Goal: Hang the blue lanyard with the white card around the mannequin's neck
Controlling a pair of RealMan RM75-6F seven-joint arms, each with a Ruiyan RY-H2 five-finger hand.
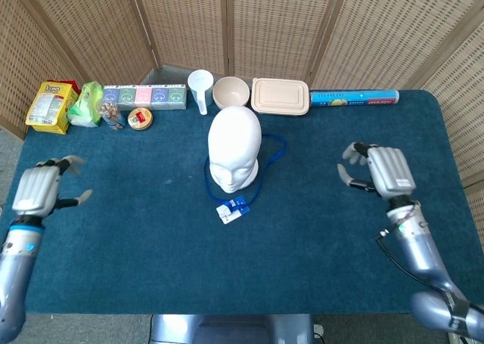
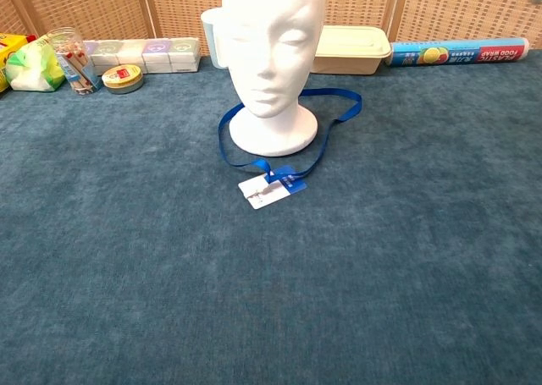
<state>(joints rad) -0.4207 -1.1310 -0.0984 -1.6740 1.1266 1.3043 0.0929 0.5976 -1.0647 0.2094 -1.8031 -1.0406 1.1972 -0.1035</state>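
A white foam mannequin head (image 1: pixel 234 147) (image 2: pixel 273 46) stands upright mid-table. The blue lanyard (image 1: pixel 276 153) (image 2: pixel 334 129) loops around the base of its neck and lies on the cloth, trailing to the back right. Its white card (image 1: pixel 229 210) (image 2: pixel 262 190) lies flat in front of the head. My left hand (image 1: pixel 39 190) hovers far to the left, fingers apart, holding nothing. My right hand (image 1: pixel 378 170) hovers far to the right, also open and empty. Only a bit of my right hand shows in the chest view, at the top right corner.
Along the back edge stand a yellow snack bag (image 1: pixel 51 106), a green packet (image 1: pixel 87 103), a jar of sticks (image 2: pixel 68 60), a tape roll (image 1: pixel 140 119), a row of small boxes (image 1: pixel 144 95), a white cup (image 1: pixel 200 89), a bowl (image 1: pixel 231 93), a lidded container (image 1: pixel 280 96) and a food-wrap box (image 1: pixel 354 97).
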